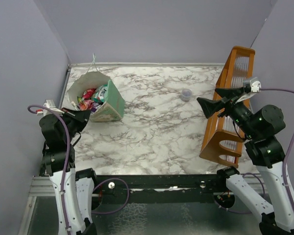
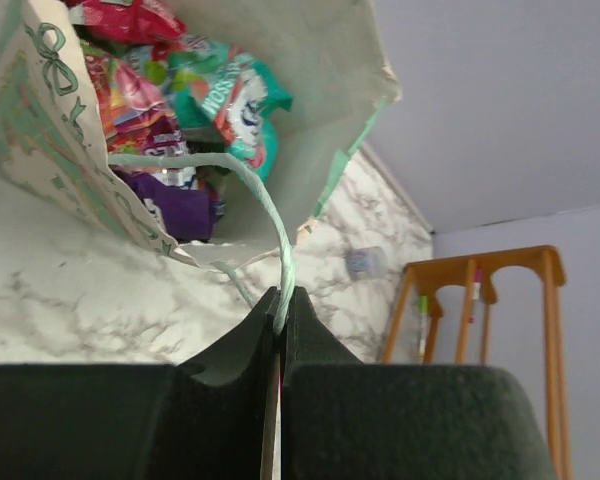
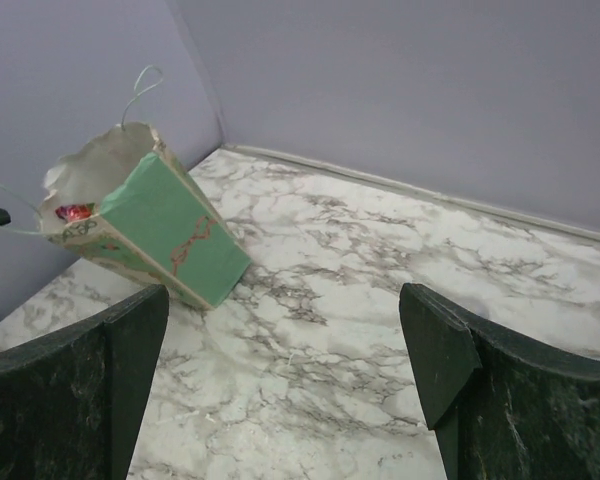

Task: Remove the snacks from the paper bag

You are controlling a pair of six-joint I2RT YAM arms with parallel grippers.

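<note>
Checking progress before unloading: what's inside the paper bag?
Piled snacks in pink-red, teal and purple sit inside the paper bag; whatever lies beneath them is covered.

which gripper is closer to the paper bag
Left. The left gripper is right at the bag, shut on its handle. The right gripper is open, far across the table, by the rack.

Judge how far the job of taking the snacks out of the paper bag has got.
Done: nothing; the snacks that show all sit inside the tilted paper bag. In hand: the left fingers are shut on its string handle; the right fingers hang open above the table, empty. Left: taking out all the packets.
</note>
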